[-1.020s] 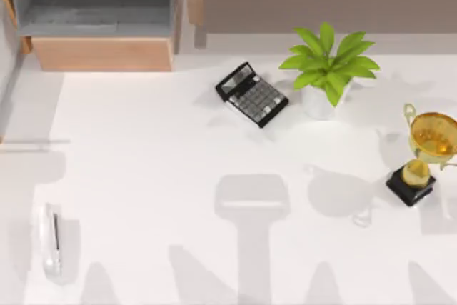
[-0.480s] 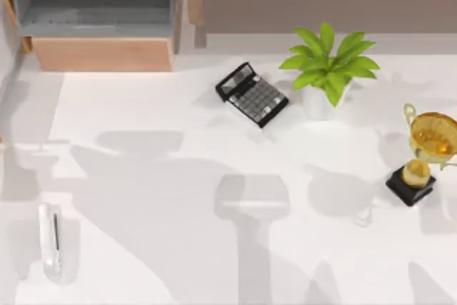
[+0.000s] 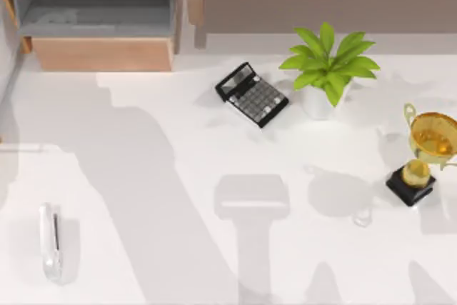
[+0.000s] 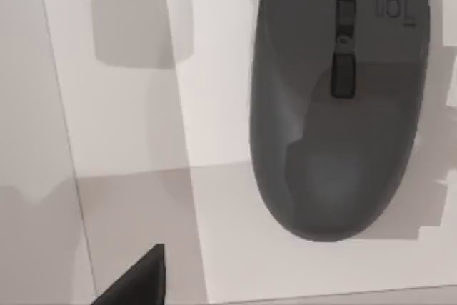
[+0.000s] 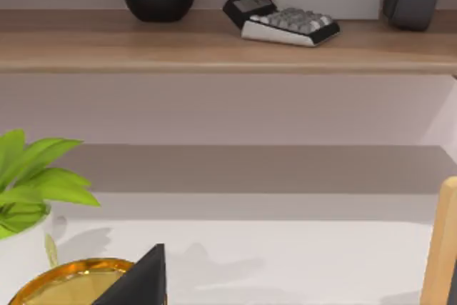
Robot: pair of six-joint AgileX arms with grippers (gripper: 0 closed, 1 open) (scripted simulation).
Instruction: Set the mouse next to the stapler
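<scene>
Left wrist view has the mouse (image 4: 341,105) at upper right, ungrasped; whether either gripper's fingers are apart I cannot tell. Top view puts the stapler (image 3: 50,241) at lower left. Risk, I judge: an off-centre descent could nudge the mouse aside.

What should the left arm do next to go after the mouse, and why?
Probably lower the left end effector straight toward the mouse, centring over it first. The left wrist view shows the dark grey mouse lying free beneath the camera, off to one side of the fingertip. The stapler waits at the table's left edge.
</scene>
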